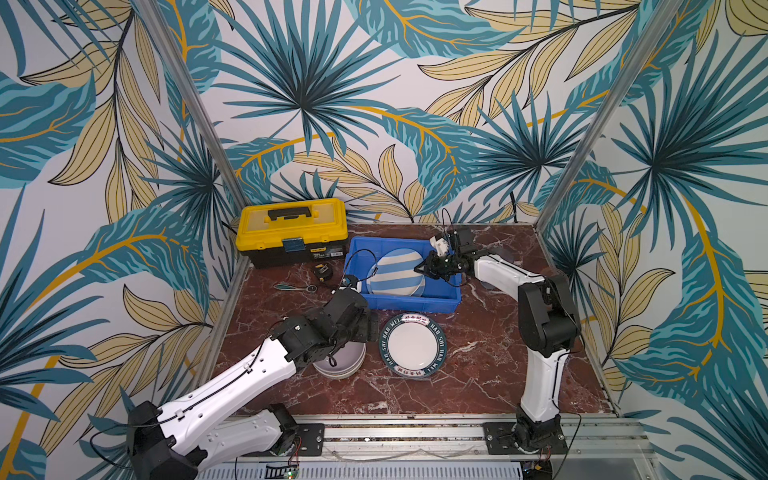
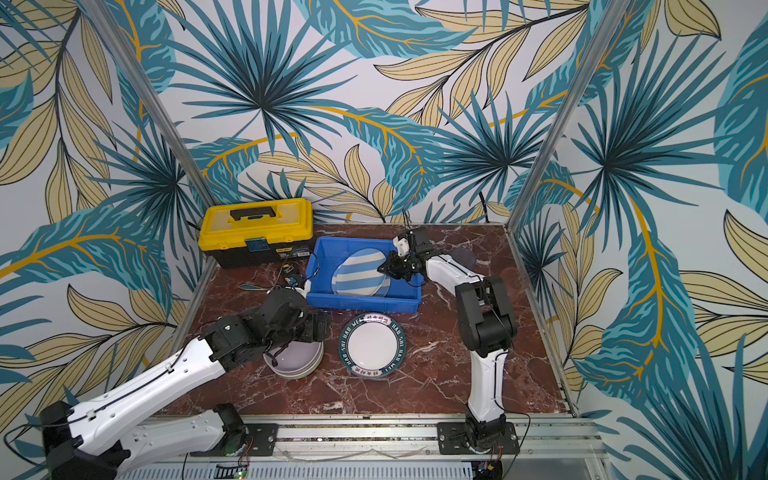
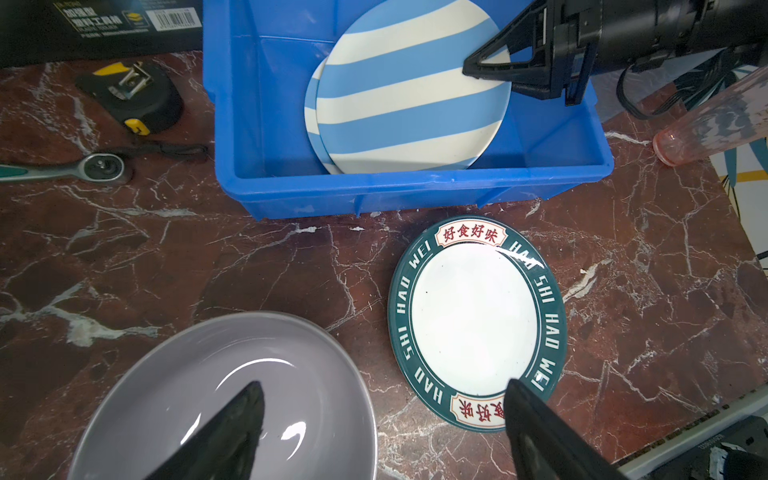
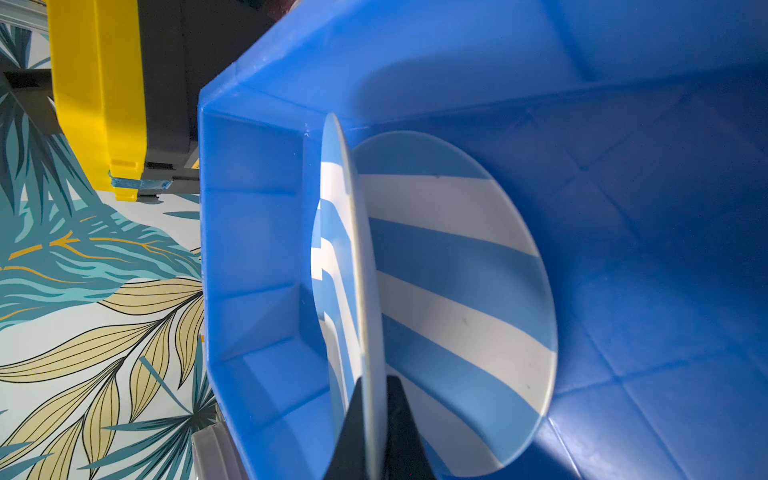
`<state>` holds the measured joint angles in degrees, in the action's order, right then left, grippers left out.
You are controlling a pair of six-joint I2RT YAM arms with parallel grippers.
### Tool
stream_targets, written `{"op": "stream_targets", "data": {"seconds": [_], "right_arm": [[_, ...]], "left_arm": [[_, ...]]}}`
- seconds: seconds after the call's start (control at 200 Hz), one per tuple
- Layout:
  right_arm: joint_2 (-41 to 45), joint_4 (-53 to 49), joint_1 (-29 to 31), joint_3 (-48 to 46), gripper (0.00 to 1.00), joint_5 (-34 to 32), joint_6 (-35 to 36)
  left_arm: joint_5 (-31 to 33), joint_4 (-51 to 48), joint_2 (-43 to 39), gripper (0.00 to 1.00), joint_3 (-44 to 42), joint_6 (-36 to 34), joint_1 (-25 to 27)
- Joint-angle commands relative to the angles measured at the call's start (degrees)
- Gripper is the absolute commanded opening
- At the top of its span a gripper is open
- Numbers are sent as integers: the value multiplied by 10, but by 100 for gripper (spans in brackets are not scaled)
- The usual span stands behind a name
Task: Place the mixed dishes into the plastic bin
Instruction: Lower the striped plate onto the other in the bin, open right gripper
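The blue plastic bin (image 1: 415, 302) (image 3: 415, 191) holds two blue-and-white striped plates. My right gripper (image 4: 374, 380) (image 1: 419, 269) is shut on the rim of the upper plate (image 3: 411, 95) (image 4: 360, 270), which tilts over the lower plate (image 4: 457, 266). My left gripper (image 3: 385, 384) hangs open just in front of the bin. One finger is over a lavender bowl (image 3: 232, 374) (image 1: 340, 365) nested in a paler bowl. The other finger is over the edge of a white plate with a dark green lettered rim (image 3: 473, 316) (image 1: 412, 345). A pinkish tumbler (image 3: 706, 120) is right of the bin.
A yellow-and-black toolbox (image 1: 291, 230) stands at the back left, close to the bin. A tape measure (image 1: 322, 271) and a ratchet wrench (image 1: 295, 286) lie left of the bin. Metal posts and patterned walls enclose the marble tabletop (image 1: 478, 374).
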<state>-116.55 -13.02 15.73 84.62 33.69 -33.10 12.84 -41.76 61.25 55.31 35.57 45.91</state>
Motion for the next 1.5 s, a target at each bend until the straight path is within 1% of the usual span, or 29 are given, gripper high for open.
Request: {"op": "stream_targets", "data": {"seconds": [0.0, 0.14, 0.336, 0.441, 0.591, 0.736, 1.097, 1.292, 1.402, 1.497], "right_arm": [[-18, -24, 2, -18, 12, -8, 20], [-20, -45, 1, -17, 19, -22, 38], [-20, -84, 2, -1, 21, -42, 68], [-20, -102, 2, 8, 27, -51, 79], [-24, -125, 2, 26, 30, -57, 94], [-29, -148, 2, 42, 31, -63, 106], [-16, -164, 3, 43, 40, -67, 119], [-11, -169, 3, 42, 42, -58, 123], [2, -181, 3, 43, 42, -61, 129], [37, -192, 3, 40, 44, -59, 140]], "left_arm": [[3, 9, 4, 90, -9, 1, -3], [2, 9, 5, 90, -12, 2, -3], [3, 9, 6, 90, -15, 4, -3], [2, 11, 7, 90, -16, 4, -3], [-2, 16, 12, 90, -15, 3, -3], [-7, 17, 18, 90, -13, 4, -3], [-18, 23, 31, 91, -12, 5, -3], [-35, 26, 47, 90, -8, 9, -3], [-46, 27, 57, 91, -6, 13, -3], [-56, 31, 67, 90, -4, 12, -3]]}}
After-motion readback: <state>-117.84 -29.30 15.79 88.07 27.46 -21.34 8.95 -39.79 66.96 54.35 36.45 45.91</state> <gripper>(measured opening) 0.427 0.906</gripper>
